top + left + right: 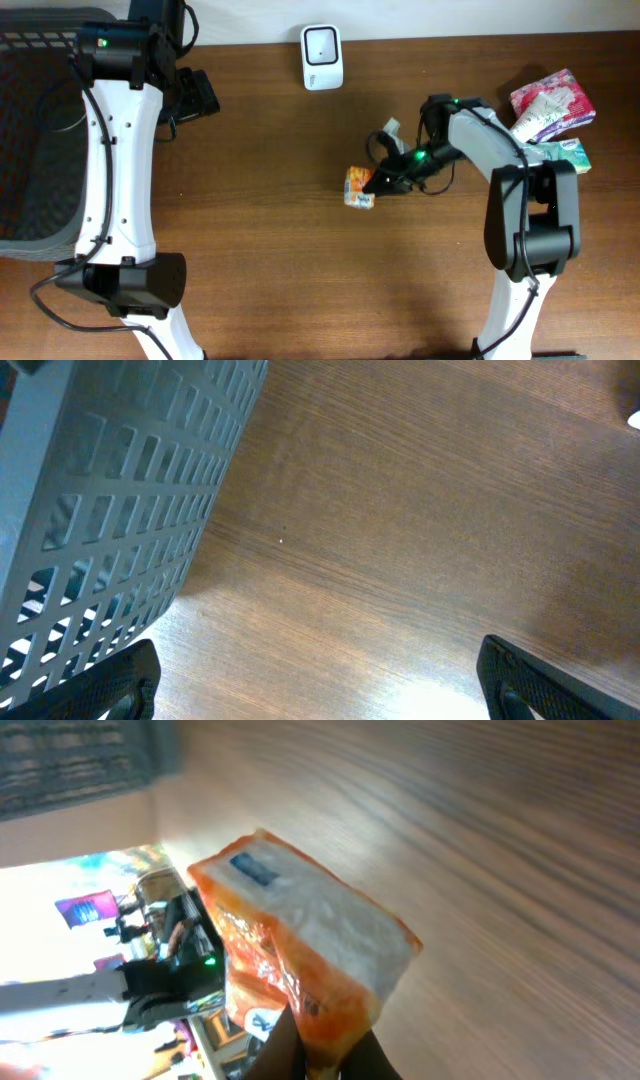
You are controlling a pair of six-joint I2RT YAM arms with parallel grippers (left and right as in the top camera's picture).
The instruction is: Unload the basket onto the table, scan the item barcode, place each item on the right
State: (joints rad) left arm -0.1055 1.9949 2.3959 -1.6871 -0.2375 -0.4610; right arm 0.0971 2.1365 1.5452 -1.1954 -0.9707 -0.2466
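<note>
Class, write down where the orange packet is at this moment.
In the overhead view the orange packet is near the table's middle, below the white scanner, pinched at its right end by the right claw.

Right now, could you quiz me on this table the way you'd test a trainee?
1. True or false: the left gripper grips the orange packet.
2. Where is the white scanner? A: near the table's far edge. B: inside the basket. C: between a gripper's fingers.
3. Fill in: the grey basket stands on the robot's ____ side.

Key: 1 false, the right gripper is shut on it, and the left one is open; 2 A; 3 left.
</note>
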